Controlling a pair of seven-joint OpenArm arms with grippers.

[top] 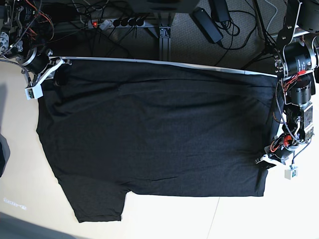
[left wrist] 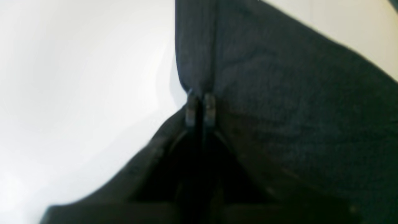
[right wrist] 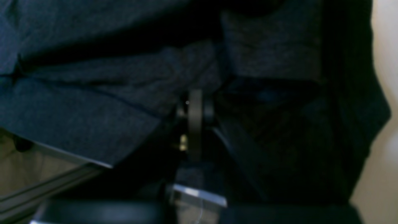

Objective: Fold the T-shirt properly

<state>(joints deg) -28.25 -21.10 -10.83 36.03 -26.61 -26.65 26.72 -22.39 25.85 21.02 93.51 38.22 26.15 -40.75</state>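
The black T-shirt (top: 159, 129) lies spread wide over the pale table (top: 174, 219), plain side up, with no print showing. One sleeve (top: 99, 204) sticks out at the near left. My left gripper (top: 263, 163) is at the shirt's near right corner. In the left wrist view the left gripper (left wrist: 200, 105) is shut on a pinched ridge of the cloth (left wrist: 295, 109). My right gripper (top: 59, 75) is at the shirt's far left corner. In the right wrist view the right gripper (right wrist: 195, 105) is shut on bunched dark cloth (right wrist: 93, 102).
The table's far edge (top: 199, 65) runs just behind the shirt. Beyond it lie a power strip (top: 114, 22), cables and a black adapter (top: 207, 22) on the floor. A dark object (top: 2, 154) shows at the left edge of the base view.
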